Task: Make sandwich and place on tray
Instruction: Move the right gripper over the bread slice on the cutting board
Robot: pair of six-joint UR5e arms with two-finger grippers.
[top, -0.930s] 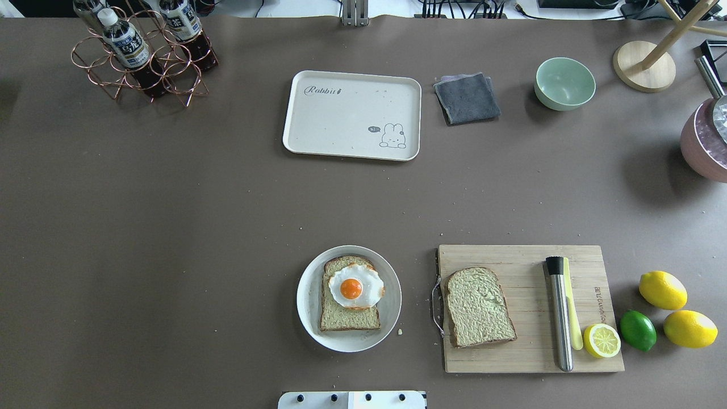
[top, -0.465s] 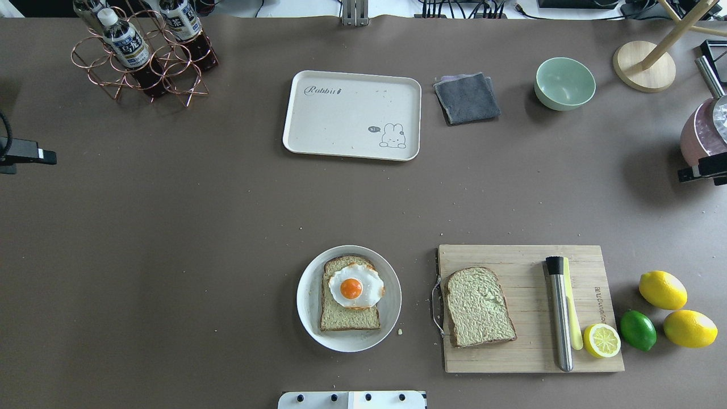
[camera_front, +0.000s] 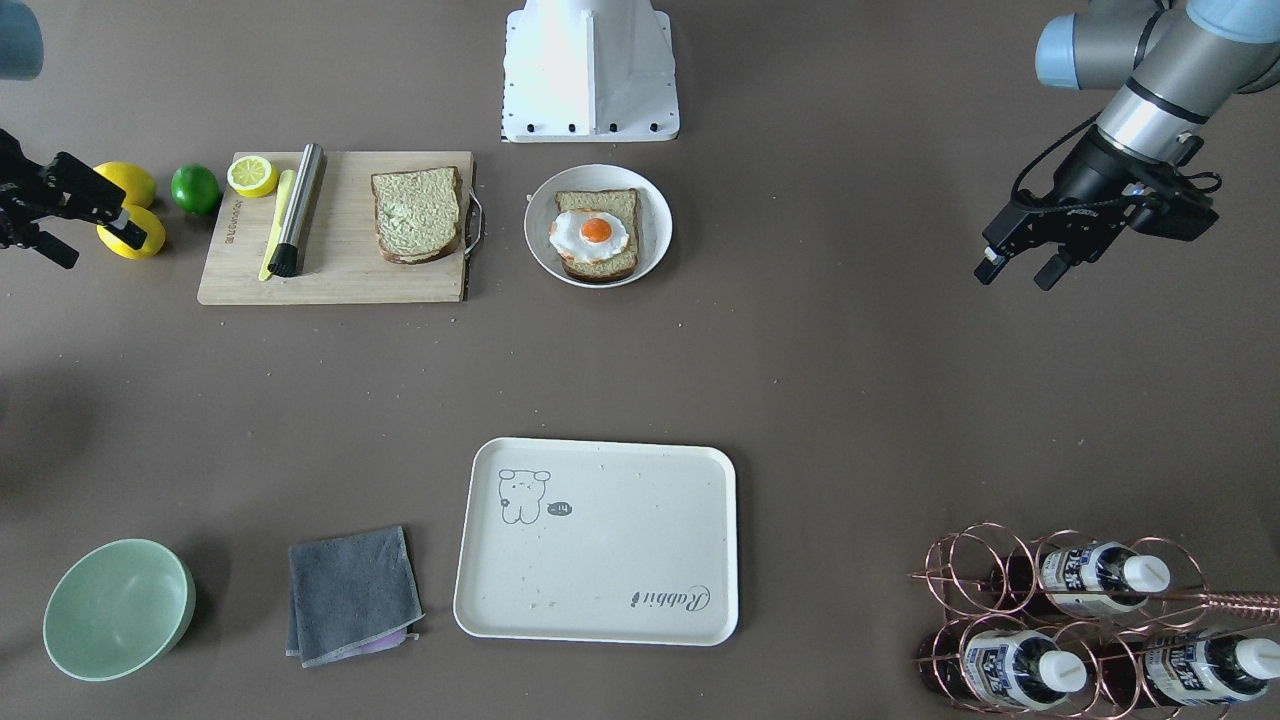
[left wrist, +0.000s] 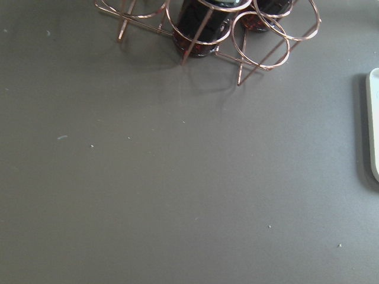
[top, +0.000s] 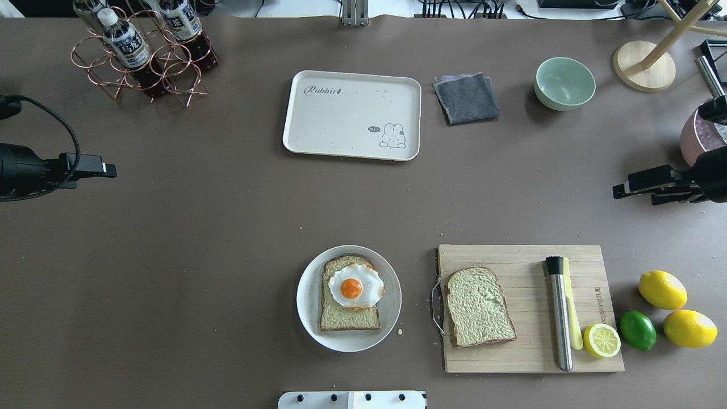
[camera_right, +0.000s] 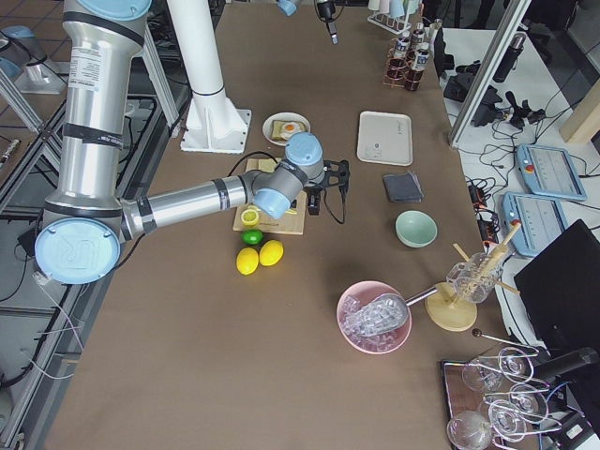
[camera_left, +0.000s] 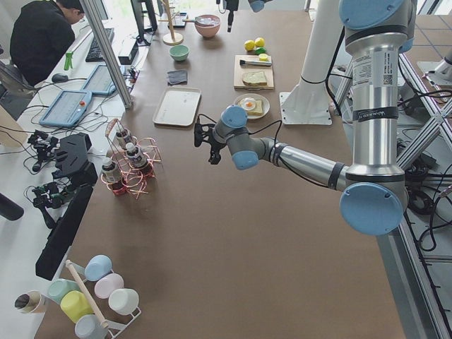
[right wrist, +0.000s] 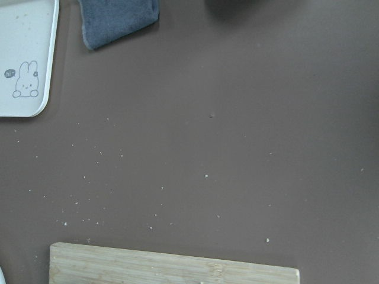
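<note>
One bread slice topped with a fried egg [top: 352,288] lies on a round white plate [top: 306,295] at the near middle. The other slice lies on a wooden cutting board [top: 528,352] to its right. The cream tray [top: 352,115] is bare at the far middle; its edge also shows in the left wrist view [left wrist: 373,124] and its corner in the right wrist view [right wrist: 23,59]. My left gripper [top: 111,170] [camera_front: 1015,272] hovers open and empty at the table's left side. My right gripper [top: 622,192] [camera_front: 100,250] hovers open and empty at the right side, beyond the board.
A copper rack with bottles [top: 142,51] stands far left. A grey cloth [top: 467,97] and a green bowl [top: 564,83] lie right of the tray. A metal rod [top: 559,312] and half lemon [top: 602,341] lie on the board, with two lemons [top: 661,289] and a lime [top: 637,329] beside it.
Both arms have come in from the table's sides towards the middle; a second ago neither was in view. The bread, plate, board and tray have not moved.
</note>
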